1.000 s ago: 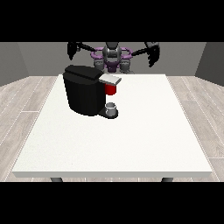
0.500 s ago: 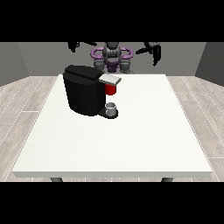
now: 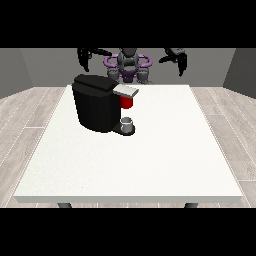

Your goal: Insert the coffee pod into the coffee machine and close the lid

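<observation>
The black coffee machine (image 3: 97, 102) stands on the white table (image 3: 150, 160), left of the middle. Its grey lid (image 3: 127, 91) juts out to the right over a red thing at the machine (image 3: 127, 102). A small grey thing (image 3: 128, 123) sits on the machine's base under the lid; I cannot tell it for the pod. Both hands hang high at the back, far from the machine. The hand at the view's left (image 3: 83, 58) and the hand at the view's right (image 3: 180, 62) droop with relaxed fingers and hold nothing.
The robot's purple and grey torso (image 3: 128, 64) is behind the table's far edge. Wooden floor surrounds the table on both sides. The table surface stretches wide to the right of the machine and in front of it.
Both raised arms have shifted slightly; the hand at the view's right has drifted a little outward. The machine and the grey thing have not moved.
</observation>
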